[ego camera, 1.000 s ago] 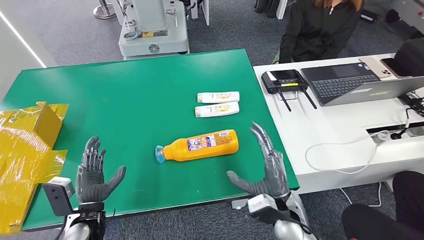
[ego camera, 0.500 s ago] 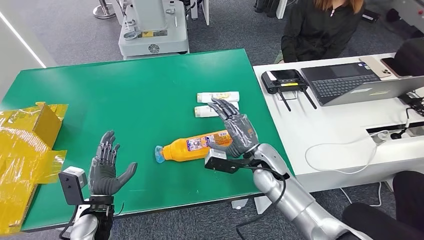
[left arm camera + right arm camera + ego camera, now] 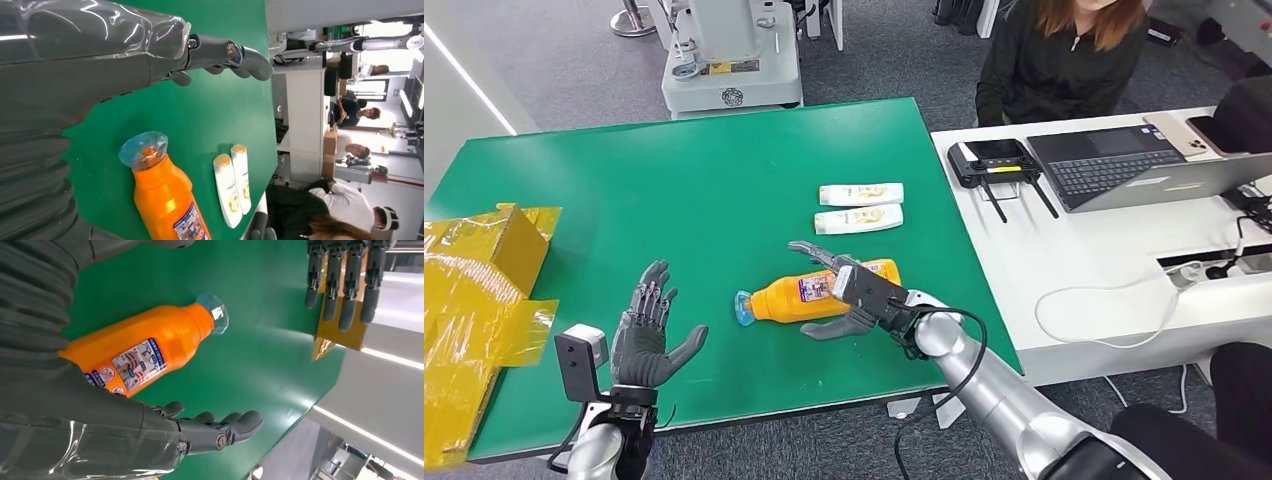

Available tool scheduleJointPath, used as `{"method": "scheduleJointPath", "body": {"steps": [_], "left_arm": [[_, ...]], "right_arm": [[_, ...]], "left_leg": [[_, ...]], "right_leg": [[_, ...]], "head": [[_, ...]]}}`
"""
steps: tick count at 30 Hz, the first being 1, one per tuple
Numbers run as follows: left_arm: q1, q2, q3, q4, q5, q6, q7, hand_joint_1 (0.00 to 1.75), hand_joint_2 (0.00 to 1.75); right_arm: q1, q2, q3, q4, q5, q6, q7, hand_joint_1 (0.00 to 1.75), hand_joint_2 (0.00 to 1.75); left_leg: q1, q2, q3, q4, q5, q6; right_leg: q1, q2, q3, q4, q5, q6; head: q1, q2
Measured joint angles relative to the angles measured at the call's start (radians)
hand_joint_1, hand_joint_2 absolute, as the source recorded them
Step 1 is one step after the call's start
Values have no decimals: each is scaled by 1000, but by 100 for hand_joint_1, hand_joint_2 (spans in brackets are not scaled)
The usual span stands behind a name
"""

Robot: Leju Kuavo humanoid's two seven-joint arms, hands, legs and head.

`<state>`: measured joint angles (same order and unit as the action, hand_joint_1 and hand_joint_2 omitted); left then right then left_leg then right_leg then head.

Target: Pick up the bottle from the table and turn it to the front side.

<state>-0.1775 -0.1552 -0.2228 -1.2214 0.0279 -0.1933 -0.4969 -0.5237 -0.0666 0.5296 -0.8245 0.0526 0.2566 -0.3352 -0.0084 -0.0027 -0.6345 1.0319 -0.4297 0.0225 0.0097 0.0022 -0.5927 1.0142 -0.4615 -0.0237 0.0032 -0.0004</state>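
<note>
orange bottle [image 3: 824, 291] lies on its side near the front edge of the green table [image 3: 674, 190], blue cap toward robot's left, label facing up. right hand [image 3: 844, 290] hovers over its wide end w/ fingers spread, thumb on the near side, not gripping yet. left hand [image 3: 642, 330] is open, palm down, well apart from it. looks like rigid plastic, prob. full so fairly heavy; glossy, may slip. best grip: across the flat mid body, not the narrow neck or cap.

green table [image 3: 674, 180] beside a white desk [image 3: 1104, 260] on grey floor [image 3: 564, 60].
</note>
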Motion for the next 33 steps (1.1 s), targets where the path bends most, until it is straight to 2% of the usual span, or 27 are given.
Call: {"method": "scheduleJointPath", "body": {"steps": [4, 6, 11, 14, 17, 25, 30, 33], "left_arm": [[-2, 1, 0, 2, 9, -7, 6, 0, 175], [-2, 2, 0, 2, 25, -17, 19, 0, 175], [23, 9, 0, -19, 62, -36, 62, 0, 175], [53, 11, 0, -54, 62, -27, 82, 0, 175], [71, 11, 0, -80, 61, -23, 89, 0, 175], [84, 7, 0, -109, 56, -26, 100, 0, 175], [83, 6, 0, -111, 62, -51, 112, 0, 175], [81, 6, 0, -111, 82, -71, 123, 0, 175]], "right_arm": [[-14, 2, 3, 21, -21, 2, 7, 0, 175], [-26, 2, 13, 27, -2, -34, 30, 0, 175], [-87, -22, 113, 38, 216, -177, 205, 0, 175], [-105, -30, 167, 49, 299, -248, 229, 0, 175], [-113, -30, 199, 57, 324, -273, 231, 0, 175], [-120, -30, 240, 71, 331, -238, 228, 0, 175], [-126, -26, 251, 90, 286, -137, 208, 0, 175], [-137, -24, 263, 107, 296, -100, 231, 0, 175]], "left_leg": [[0, 0, 0, 0, 0, 0], [0, 0, 0, 0, 0, 0], [0, 1, 0, 0, 0, 0], [0, 0, 0, 0, 0, 0], [0, 0, 0, 0, 0, 0], [0, 0, 0, 0, 0, 0], [0, 0, 0, 0, 0, 0], [0, 0, 0, 0, 0, 0]], "right_leg": [[0, 0, 0, 0, 0, 0], [0, 0, 0, 0, 0, 0], [0, 1, 0, 0, 0, 0], [0, 0, 0, 0, 0, 0], [0, 0, 0, 0, 0, 0], [0, 0, 0, 0, 0, 0], [0, 0, 0, 0, 0, 0], [0, 0, 0, 0, 0, 0]], "head": [[0, 0], [0, 0], [0, 0], [0, 0], [0, 0], [0, 0], [0, 0], [0, 0]]}}
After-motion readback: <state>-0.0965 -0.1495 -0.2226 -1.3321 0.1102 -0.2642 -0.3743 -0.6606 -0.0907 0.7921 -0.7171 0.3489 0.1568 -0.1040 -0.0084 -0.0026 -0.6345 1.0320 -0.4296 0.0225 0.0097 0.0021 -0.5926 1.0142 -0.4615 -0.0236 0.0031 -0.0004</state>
